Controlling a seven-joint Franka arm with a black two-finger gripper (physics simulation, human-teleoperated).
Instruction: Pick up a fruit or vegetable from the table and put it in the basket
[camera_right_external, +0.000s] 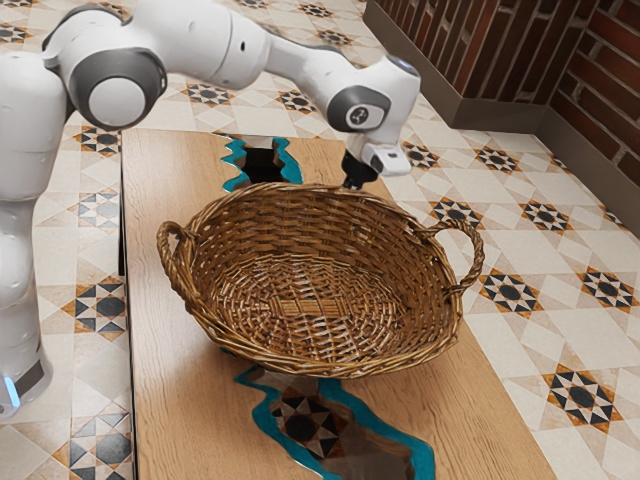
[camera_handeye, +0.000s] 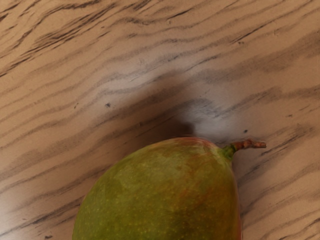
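Place black gripper (camera_right_external: 354, 182) just beyond far rim of large brown woven wicker basket (camera_right_external: 230, 240), slightly toward exterior view's right. Find green mango (camera_handeye: 165, 195), flushed red near brown stem (camera_handeye: 249, 144), at or directly below gripper, outside basket, over pale wooden table (camera_right_external: 160, 400). Read long axis as running outward from beneath gripper, stem end leading. Cannot tell whether open, closed or gripping mango. Once securely held, needs lifting above far rim, then carrying nearer.
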